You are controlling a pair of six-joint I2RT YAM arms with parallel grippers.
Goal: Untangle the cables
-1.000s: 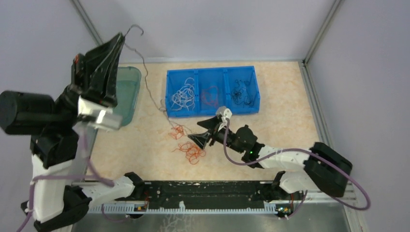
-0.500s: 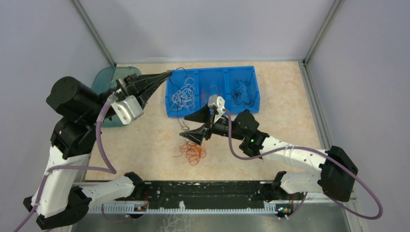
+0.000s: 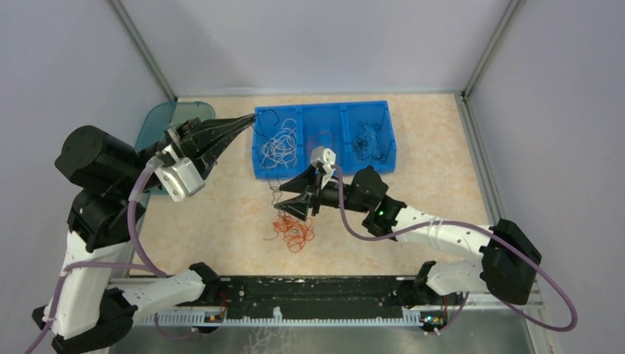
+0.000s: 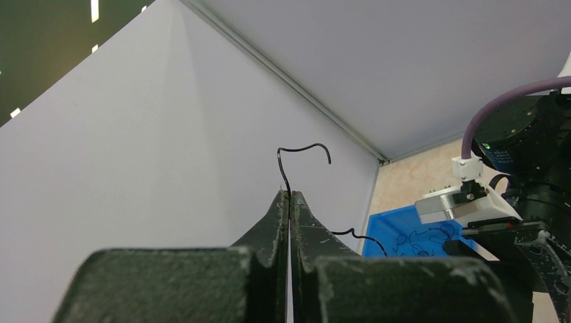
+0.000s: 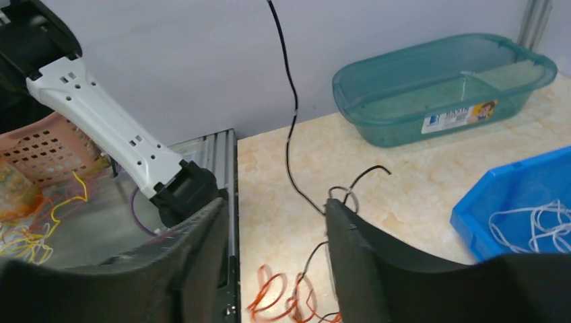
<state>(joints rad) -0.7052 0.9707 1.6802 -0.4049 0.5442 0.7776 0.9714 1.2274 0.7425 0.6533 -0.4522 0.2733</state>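
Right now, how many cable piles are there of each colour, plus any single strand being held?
White piles: 1, in the blue bin.
Orange-red piles: 2, one on the table, one in the bin.
Black piles: 1, in the bin.
Black strand pinched in the left gripper: 1.
Total: 5.

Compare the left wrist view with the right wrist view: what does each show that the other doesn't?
Only the left wrist view: the left gripper shut on the black cable, whose free end curls above its tips. Only the right wrist view: the teal tub, orange-red cables on the table, and white cables in the blue bin. Both: the right gripper, the black cable and the blue bin.
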